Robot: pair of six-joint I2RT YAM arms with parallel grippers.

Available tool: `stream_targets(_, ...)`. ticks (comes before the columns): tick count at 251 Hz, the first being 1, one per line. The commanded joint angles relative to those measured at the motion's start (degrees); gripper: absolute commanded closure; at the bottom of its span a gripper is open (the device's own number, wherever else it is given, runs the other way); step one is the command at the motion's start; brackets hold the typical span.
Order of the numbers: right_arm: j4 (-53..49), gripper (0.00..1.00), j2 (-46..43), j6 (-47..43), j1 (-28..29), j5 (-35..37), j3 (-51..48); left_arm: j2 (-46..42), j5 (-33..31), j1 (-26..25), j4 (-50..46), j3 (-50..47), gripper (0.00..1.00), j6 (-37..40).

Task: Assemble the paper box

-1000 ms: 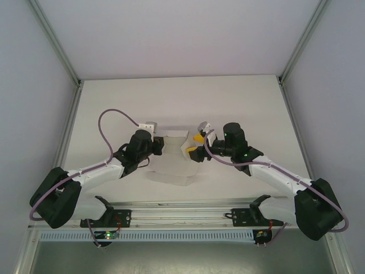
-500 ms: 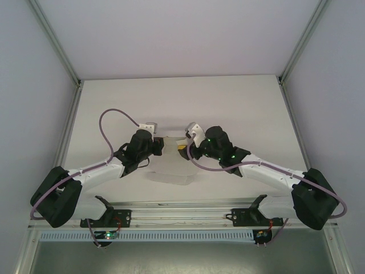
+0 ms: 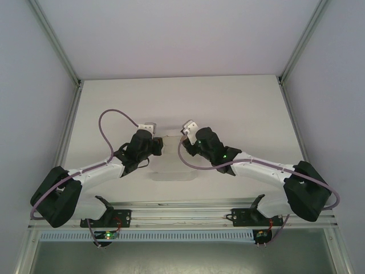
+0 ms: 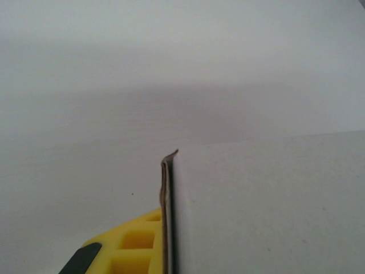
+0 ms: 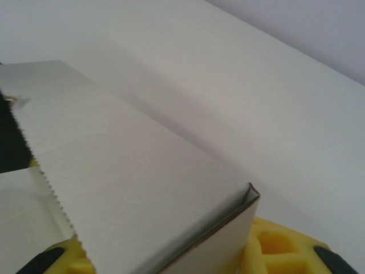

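The table (image 3: 228, 103) is plain white. The paper box (image 3: 171, 168), white card and partly folded, lies just toward 6 o'clock of the table's centre, between my two pincers. My left pincer (image 3: 159, 147) sits at the box's 10 o'clock edge, pressed together on an upright card panel, with one yellow pad (image 4: 134, 245) against that panel's 9 o'clock face. My right pincer (image 3: 190, 147) meets the box at 2 o'clock. A folded corner stands between its yellow pads (image 5: 274, 245), but I cannot tell whether they clamp it
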Motion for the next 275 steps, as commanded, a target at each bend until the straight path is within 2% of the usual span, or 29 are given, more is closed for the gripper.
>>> stream_targets(1, -3.4, 0.85, 2.3, -0.4, -0.6, 14.2, 1.6, -1.6, 0.2, 0.1, -2.8, 3.5, 1.0, -3.2)
stream_targets(38, -6.0, 0.96, 5.4, -2.6, -0.6, 26.7, 4.1, -0.7, -5.9, -1.2, -11.8, 7.4, 1.0, -6.4)
stream_targets(81, -9.0, 0.99, 10.8, -2.9, -2.7, 47.5, 8.7, -1.1, -8.9, -1.8, -18.2, 9.3, 1.0, -11.3)
stream_targets(104, -9.7, 1.0, 13.1, -1.7, -4.5, 52.8, 10.4, -1.4, -8.5, -1.9, -19.0, 9.3, 1.0, -13.2)
stream_targets(146, -4.3, 1.0, 16.8, -4.8, -5.3, 66.5, 11.7, -1.5, -14.8, -3.1, -27.9, 12.1, 1.0, -17.9)
stream_targets(194, -4.4, 1.0, 18.3, -5.6, -7.0, 71.8, 12.6, -0.8, -20.9, -3.8, -35.6, 14.0, 1.0, -21.4)
stream_targets(225, -4.3, 1.0, 19.0, -5.7, -9.4, 72.5, 12.0, -0.4, -29.2, -3.8, -44.3, 15.8, 1.0, -23.4)
stream_targets(275, -3.9, 1.0, 19.2, -7.9, -11.5, 76.6, 11.9, -0.5, -31.0, -3.8, -48.8, 16.7, 1.0, -25.2)
